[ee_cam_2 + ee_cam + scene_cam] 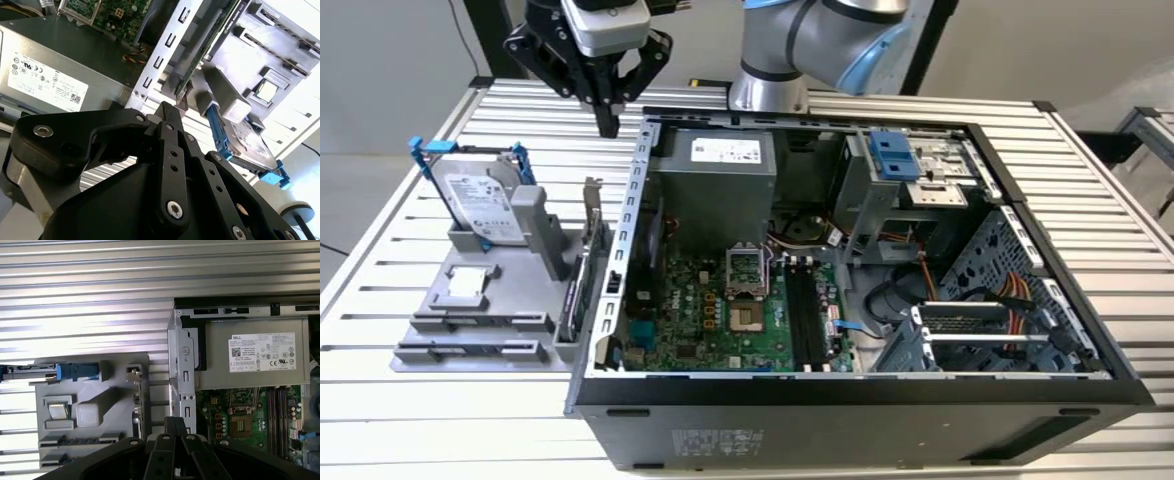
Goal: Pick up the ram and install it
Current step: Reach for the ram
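The ram (591, 255) is a long thin board standing on edge in the grey holder (474, 325), in one of the long low slots at its front left. It also appears in both wrist views (207, 47) (141, 410). My gripper (607, 125) hangs above the slatted table, past the far end of the holder and near the case's back corner. Its fingers are shut with nothing between them, as both wrist views show (167, 112) (175, 422). The motherboard's long black slots (807, 320) (277, 410) lie inside the case.
A silver hard drive (480, 205) in a blue frame stands in the grey holder at the exterior view's left. Inside the case, the grey power supply (714, 170) sits at the back, with a drive cage (914, 170) and cables toward the exterior view's right. The arm's base (767, 85) stands behind the case.
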### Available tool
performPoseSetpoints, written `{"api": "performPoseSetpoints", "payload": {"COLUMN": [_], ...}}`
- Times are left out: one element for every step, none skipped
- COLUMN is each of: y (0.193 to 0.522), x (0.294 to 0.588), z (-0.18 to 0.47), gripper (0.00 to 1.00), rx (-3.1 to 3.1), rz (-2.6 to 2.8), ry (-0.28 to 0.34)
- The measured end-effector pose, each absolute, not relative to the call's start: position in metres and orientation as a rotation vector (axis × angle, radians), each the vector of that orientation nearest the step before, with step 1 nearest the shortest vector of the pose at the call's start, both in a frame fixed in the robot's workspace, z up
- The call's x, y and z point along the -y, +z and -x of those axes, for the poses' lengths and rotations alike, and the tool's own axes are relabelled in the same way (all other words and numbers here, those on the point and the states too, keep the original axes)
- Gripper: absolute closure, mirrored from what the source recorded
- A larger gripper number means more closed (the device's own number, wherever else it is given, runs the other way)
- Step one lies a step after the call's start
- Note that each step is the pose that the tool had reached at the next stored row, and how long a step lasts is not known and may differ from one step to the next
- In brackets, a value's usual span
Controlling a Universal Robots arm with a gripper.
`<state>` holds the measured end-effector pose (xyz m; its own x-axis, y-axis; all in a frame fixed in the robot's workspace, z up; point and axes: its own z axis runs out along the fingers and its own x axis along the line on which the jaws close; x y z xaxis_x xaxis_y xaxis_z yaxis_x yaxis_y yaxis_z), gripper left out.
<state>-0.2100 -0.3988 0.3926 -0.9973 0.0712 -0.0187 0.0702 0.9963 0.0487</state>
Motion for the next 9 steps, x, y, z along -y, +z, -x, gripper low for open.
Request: {"api": "performPoseSetpoints", "payload": {"y": [0.3926,0.3926,0.3926,0.3926,0.3926,0.3926,0.3926,0.3926,0.3926], "x": [0.3988,0.3988,0.3988,0.3988,0.3988,0.3988,0.3988,0.3988,0.3988], "z": [0.2109,0.2120,0.2130,0.2140,0.2151,0.2161,0.2171,0.2181,0.2192], "gripper": [1.00,1.00,1.00,1.00,1.00,1.00,1.00,1.00,1.00], "rx": [-3.118,-3.118,-3.118,-3.118,-3.118,-3.118,-3.118,-3.118,-3.118], "rz": [-0.110,-0.110,-0.110,-0.110,-0.110,-0.110,-0.110,-0.110,-0.110], "ry": [0.075,0.075,0.075,0.075,0.075,0.075,0.075,0.075,0.075]}}
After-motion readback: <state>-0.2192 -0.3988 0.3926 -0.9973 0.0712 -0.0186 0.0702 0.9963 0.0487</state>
